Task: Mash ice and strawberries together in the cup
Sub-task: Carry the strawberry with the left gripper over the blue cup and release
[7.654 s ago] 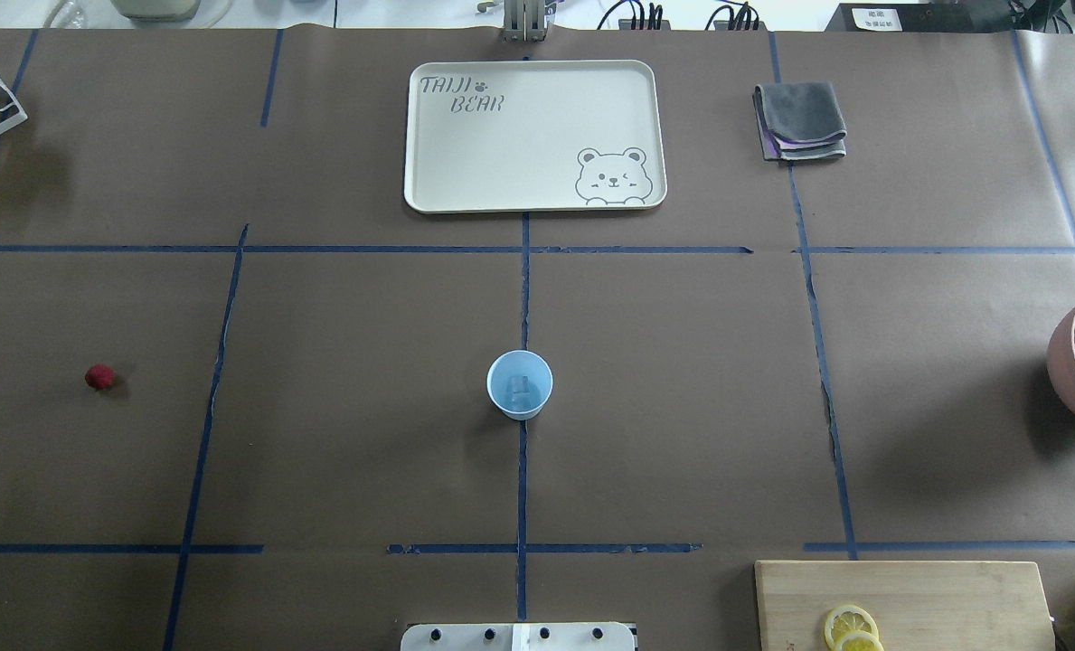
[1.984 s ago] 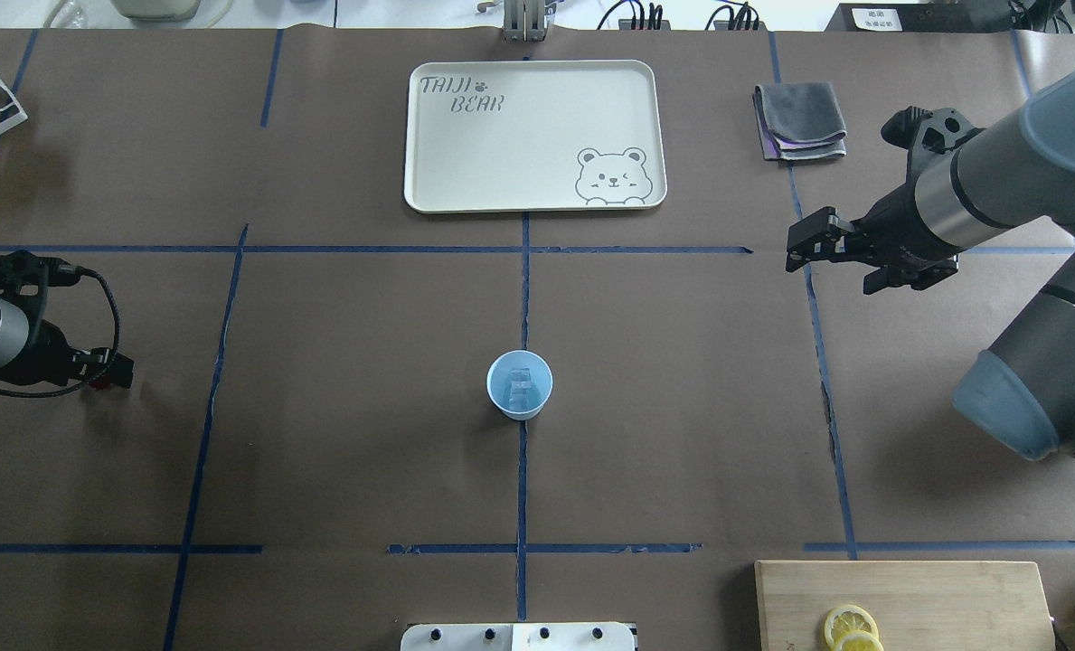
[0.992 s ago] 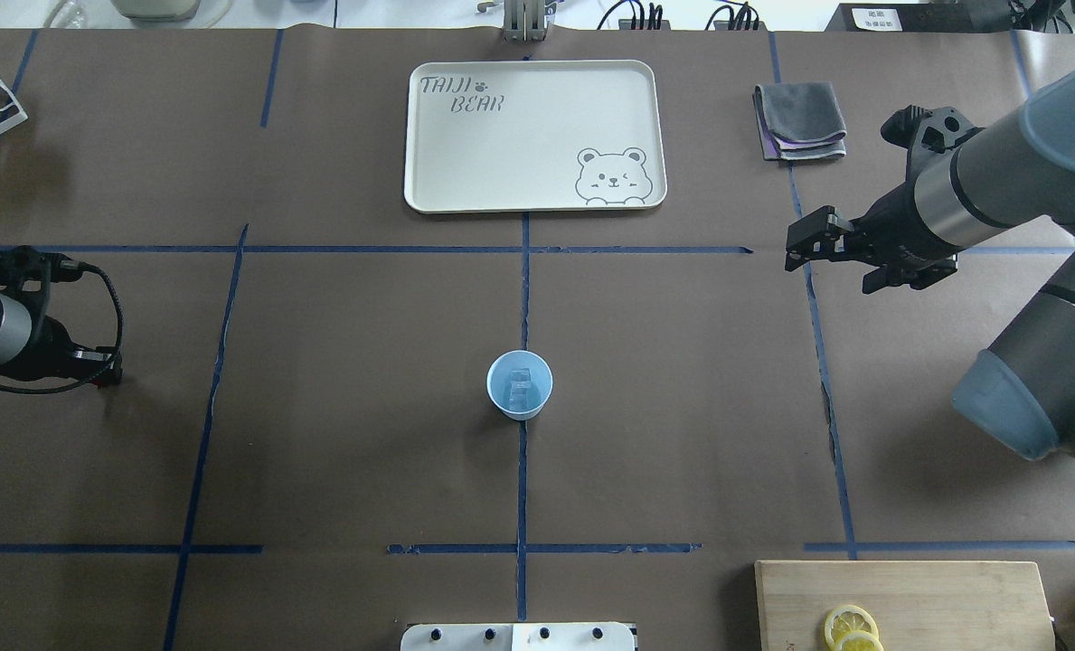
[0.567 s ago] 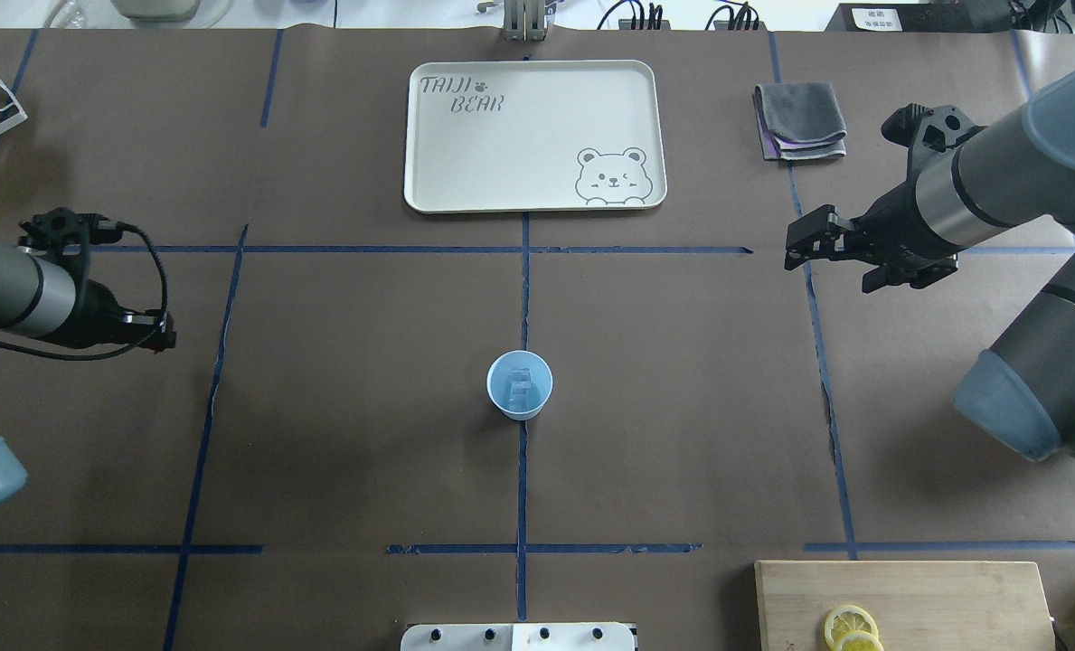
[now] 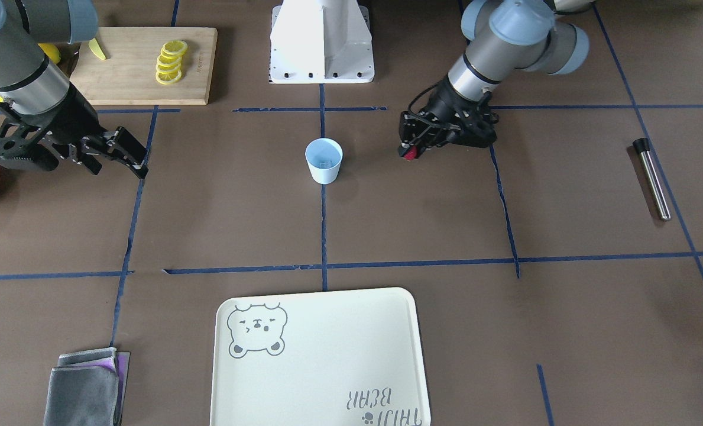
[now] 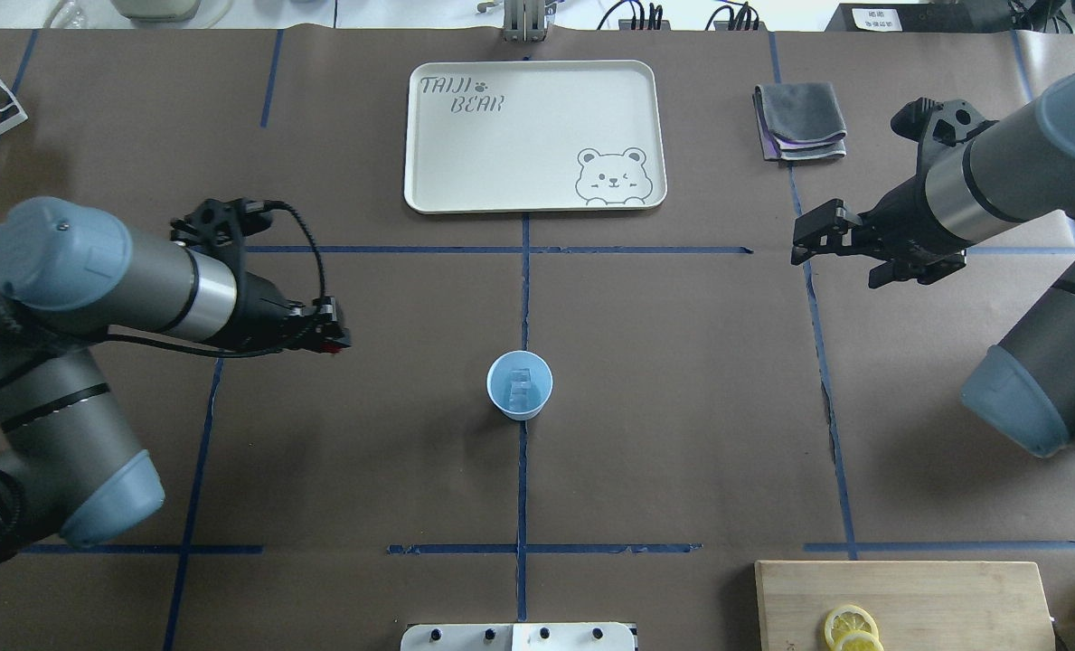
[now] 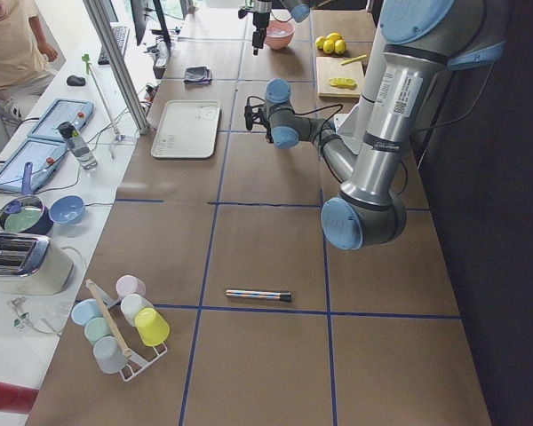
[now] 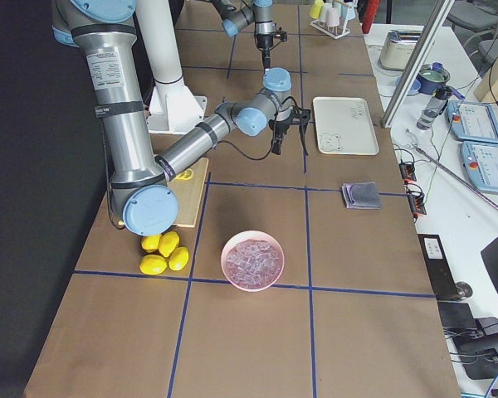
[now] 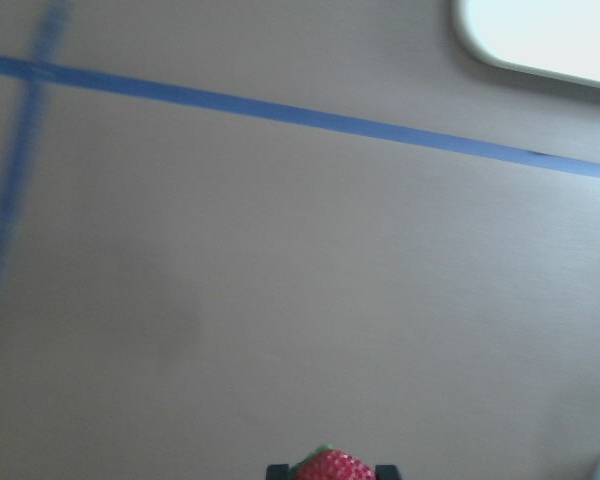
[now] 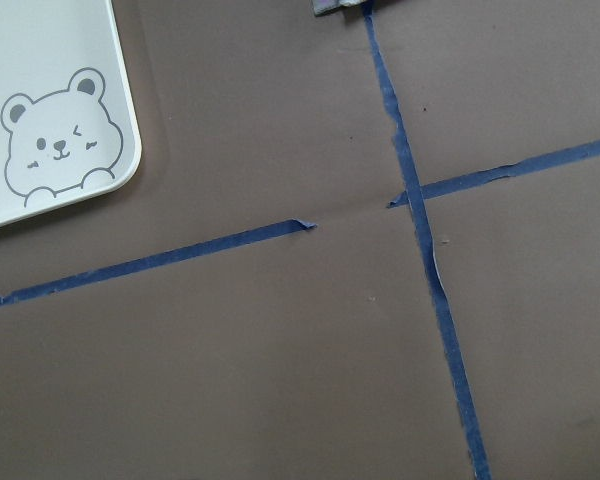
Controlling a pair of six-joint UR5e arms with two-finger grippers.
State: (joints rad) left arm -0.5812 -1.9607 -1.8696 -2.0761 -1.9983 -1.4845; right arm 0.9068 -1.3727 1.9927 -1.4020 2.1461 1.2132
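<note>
The pale-blue cup (image 6: 520,384) stands upright at the table's middle, and faint clear ice (image 6: 521,385) shows inside it. The front view shows the cup (image 5: 324,160) too. My left gripper (image 6: 334,337) hangs above the table to the cup's left, shut on the red strawberry (image 5: 410,155). The left wrist view shows the strawberry (image 9: 330,467) pinched between the two fingertips, a bit of green on it. My right gripper (image 6: 826,258) hovers far off at the right, open, with nothing between its fingers.
A cream bear tray (image 6: 519,154) lies at the far middle, a folded grey cloth (image 6: 801,122) to its right. A wooden board (image 6: 953,588) with lemon slices sits near right. A pink bowl (image 8: 252,259) of ice and a metal rod (image 5: 651,177) lie at the table's ends.
My left gripper closed on the strawberry at the far left, lifted it and carried it right toward the cup. The right arm moved well in from the right and opened its gripper.
</note>
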